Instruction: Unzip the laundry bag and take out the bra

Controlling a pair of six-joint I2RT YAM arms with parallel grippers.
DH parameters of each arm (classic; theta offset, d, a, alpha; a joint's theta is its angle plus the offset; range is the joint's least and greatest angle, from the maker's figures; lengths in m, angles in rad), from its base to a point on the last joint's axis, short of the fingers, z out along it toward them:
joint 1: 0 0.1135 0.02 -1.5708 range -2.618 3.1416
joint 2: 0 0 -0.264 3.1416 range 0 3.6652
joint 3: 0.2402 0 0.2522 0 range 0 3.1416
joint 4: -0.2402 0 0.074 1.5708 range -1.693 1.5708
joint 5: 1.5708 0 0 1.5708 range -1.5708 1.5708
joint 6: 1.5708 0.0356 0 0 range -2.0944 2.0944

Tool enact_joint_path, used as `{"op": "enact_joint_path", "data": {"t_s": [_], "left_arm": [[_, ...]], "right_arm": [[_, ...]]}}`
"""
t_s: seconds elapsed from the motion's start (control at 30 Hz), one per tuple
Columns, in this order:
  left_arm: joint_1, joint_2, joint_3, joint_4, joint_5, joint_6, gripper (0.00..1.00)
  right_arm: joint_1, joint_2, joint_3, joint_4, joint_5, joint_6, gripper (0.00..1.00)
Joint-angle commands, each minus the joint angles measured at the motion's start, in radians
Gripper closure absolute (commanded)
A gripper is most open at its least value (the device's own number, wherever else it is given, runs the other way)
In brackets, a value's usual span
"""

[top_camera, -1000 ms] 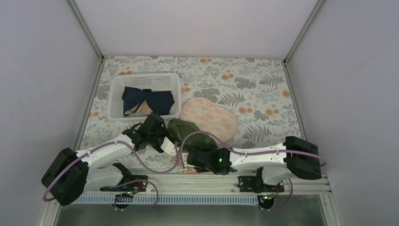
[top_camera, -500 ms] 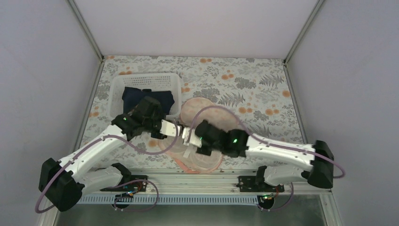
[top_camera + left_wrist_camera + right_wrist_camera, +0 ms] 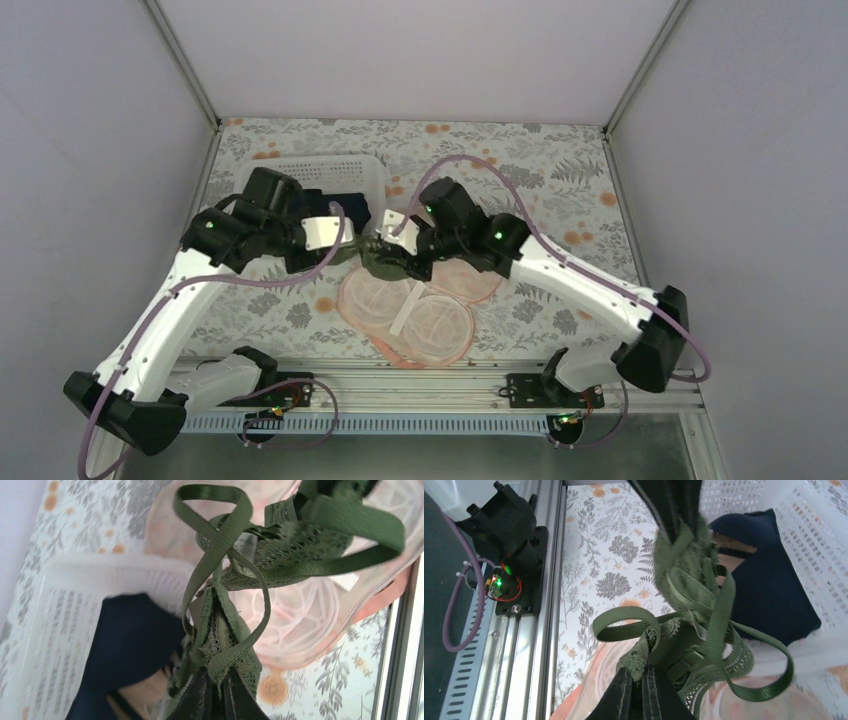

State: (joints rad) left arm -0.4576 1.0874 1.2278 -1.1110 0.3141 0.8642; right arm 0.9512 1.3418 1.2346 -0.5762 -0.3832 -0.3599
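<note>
1. The olive-green bra (image 3: pixel 381 257) hangs bunched between both grippers, above the far end of the laundry bag (image 3: pixel 440 325).
2. The left gripper (image 3: pixel 218 682) is clamped tight on its lace edge, and the right gripper (image 3: pixel 640 682) likewise.
3. The bag lies opened at the tabletop's near edge, centre.
4. A white basket (image 3: pixel 310 165) holding navy cloth (image 3: pixel 125 650) sits far-left.

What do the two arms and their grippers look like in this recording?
The left arm and right arm have white tubular links joined by chunky black joint housings, each arm showing a small green light. A mauve cable loops along each. The left gripper and right gripper are dark, near black.
</note>
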Motion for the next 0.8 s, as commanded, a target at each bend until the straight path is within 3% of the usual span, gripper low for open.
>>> {"op": "enact_joint_path", "data": {"t_s": [0.0,0.13,0.3,0.53,0.77], "left_arm": [[0.077,-0.057,0.02,-0.083,-0.131,-0.028,0.98],[0.159,-0.081,0.022,-0.049,-0.208,-0.018,0.98],[0.271,-0.084,-0.019,0.044,-0.261,0.047,0.98],[0.432,0.012,-0.02,0.121,-0.193,0.131,0.98],[0.487,0.131,-0.059,0.175,-0.156,0.157,0.98]], "right_arm": [[-0.065,0.113,0.133,0.082,-0.196,-0.09,0.96],[-0.096,0.271,0.287,0.098,-0.289,-0.127,0.96],[-0.108,0.481,0.484,0.08,-0.279,-0.134,0.96],[-0.154,0.612,0.559,0.115,-0.33,-0.11,0.96],[-0.162,0.763,0.65,0.045,-0.324,-0.129,0.96]]}}
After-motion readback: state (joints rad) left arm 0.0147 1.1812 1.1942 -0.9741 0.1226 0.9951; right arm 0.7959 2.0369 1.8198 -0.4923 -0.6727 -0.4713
